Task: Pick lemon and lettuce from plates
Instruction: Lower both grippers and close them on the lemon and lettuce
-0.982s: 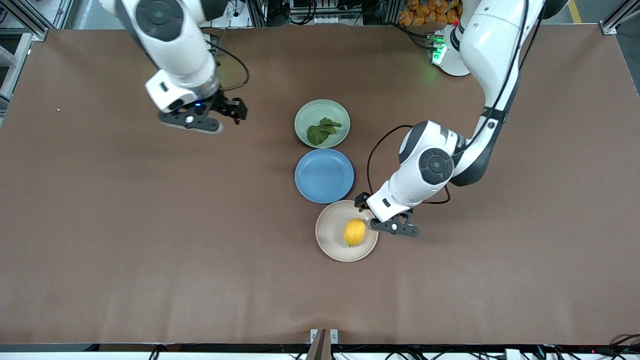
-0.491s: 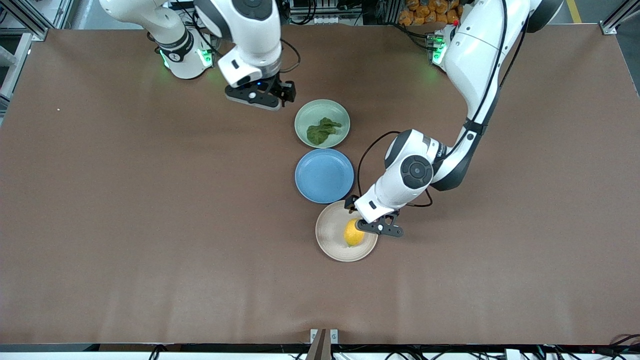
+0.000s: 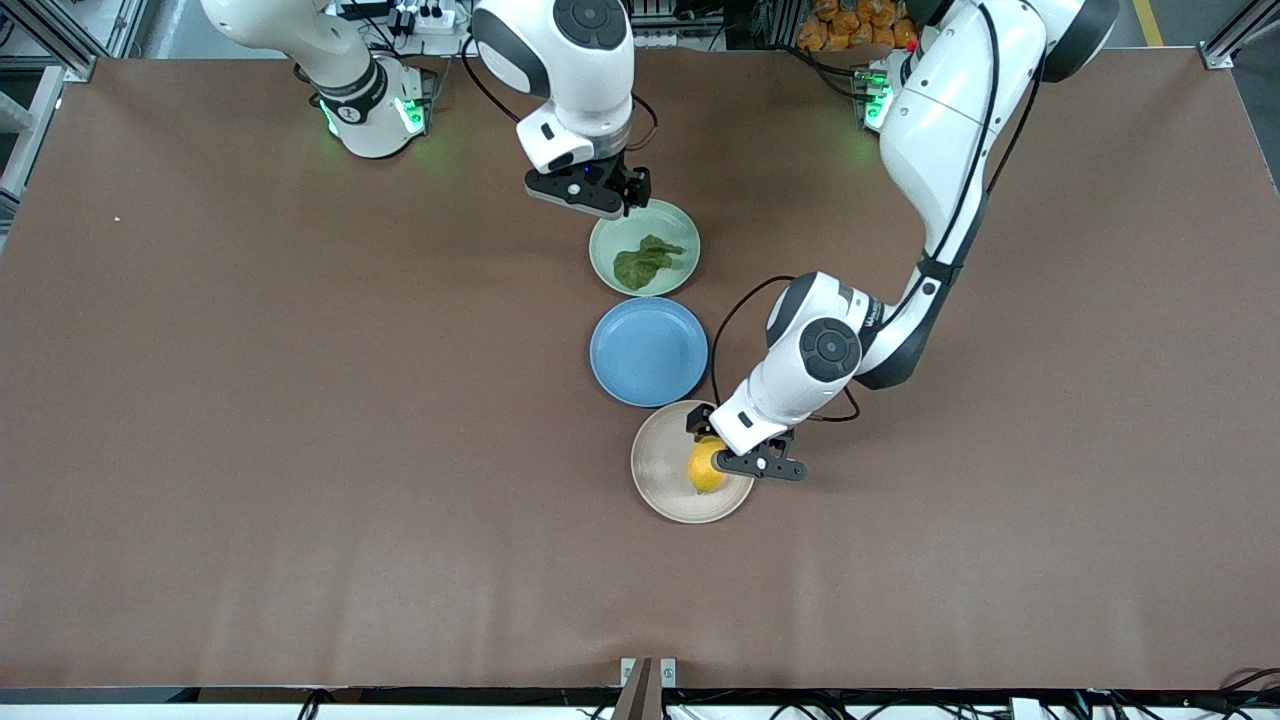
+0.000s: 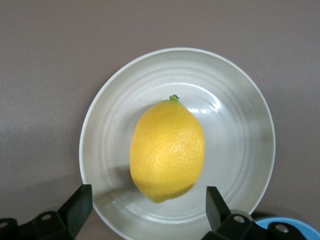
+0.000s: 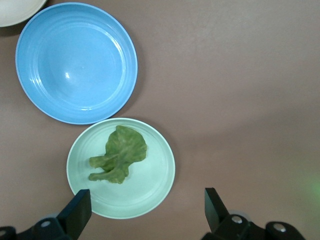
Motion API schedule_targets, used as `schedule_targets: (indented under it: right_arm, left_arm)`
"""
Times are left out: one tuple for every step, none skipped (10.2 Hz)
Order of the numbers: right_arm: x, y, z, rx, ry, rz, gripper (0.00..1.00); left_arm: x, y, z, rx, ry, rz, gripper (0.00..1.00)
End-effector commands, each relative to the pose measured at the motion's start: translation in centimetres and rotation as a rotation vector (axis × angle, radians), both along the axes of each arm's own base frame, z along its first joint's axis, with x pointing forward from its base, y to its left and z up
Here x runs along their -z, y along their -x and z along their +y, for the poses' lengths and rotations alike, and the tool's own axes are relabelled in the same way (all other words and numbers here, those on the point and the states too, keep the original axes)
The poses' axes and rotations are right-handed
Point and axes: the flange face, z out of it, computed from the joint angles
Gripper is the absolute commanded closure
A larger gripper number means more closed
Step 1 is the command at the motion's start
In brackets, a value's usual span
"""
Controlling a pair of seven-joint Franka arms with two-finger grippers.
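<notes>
The yellow lemon point(image 3: 705, 470) lies on the beige plate point(image 3: 660, 475), the plate nearest the front camera. My left gripper point(image 3: 745, 455) hangs open just above the lemon point(image 4: 167, 149), its fingers point(image 4: 80, 207) wide on either side without touching. The dark green lettuce point(image 3: 645, 262) lies in the mint green plate point(image 3: 612, 262), farthest from the camera. My right gripper point(image 3: 600, 195) is open in the air over that plate's edge toward the robots' bases. The right wrist view shows the lettuce point(image 5: 119, 155) on the mint plate point(image 5: 150, 190).
An empty blue plate point(image 3: 648, 351) sits between the mint and beige plates, also in the right wrist view point(image 5: 76, 62). The three plates form a line in the middle of the brown table point(image 3: 300, 450).
My right gripper has swung from the right arm's end of the table to the mint plate's edge. My left gripper has shifted over the lemon and come lower.
</notes>
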Motion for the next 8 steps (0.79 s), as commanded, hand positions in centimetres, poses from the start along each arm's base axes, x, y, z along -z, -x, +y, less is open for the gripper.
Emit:
schedule_targets:
  right_arm:
    - [1.7,-0.7,0.7,0.051,-0.023,-0.009,0.00]
    - [2.5,-1.1,0.8,0.063,-0.028,-0.011,0.00]
    - [3.5,-1.3,0.9,0.067,-0.030,-0.009,0.00]
    - [4.8,-1.6,1.3,0.115,-0.039,-0.016,0.00]
    - [6.3,-2.0,1.7,0.152,-0.051,-0.023,0.00]
    - [7.2,-2.1,1.8,0.162,-0.047,-0.019,0.00]
    - [8.2,-2.0,1.9,0.168,-0.037,-0.012,0.00]
    - [9.1,-1.7,2.2,0.191,-0.029,-0.007,0.00]
  left_arm:
    - [0.0,-1.0,-1.6,-0.065,0.047,-0.014,0.00]
    - [0.6,-1.1,-2.3,-0.077,0.054,-0.011,0.00]
    - [1.0,-0.9,-2.8,-0.074,0.058,-0.018,0.00]
    - [1.8,-0.9,-2.7,-0.079,0.060,-0.020,0.00]
    - [2.5,-0.9,-2.8,-0.082,0.064,-0.028,0.00]
    - [3.0,-0.8,-2.9,-0.084,0.069,-0.036,0.00]
    - [3.4,-0.8,-2.8,-0.086,0.069,-0.037,0.00]
    - [3.9,-0.7,-2.8,-0.087,0.069,-0.039,0.00]
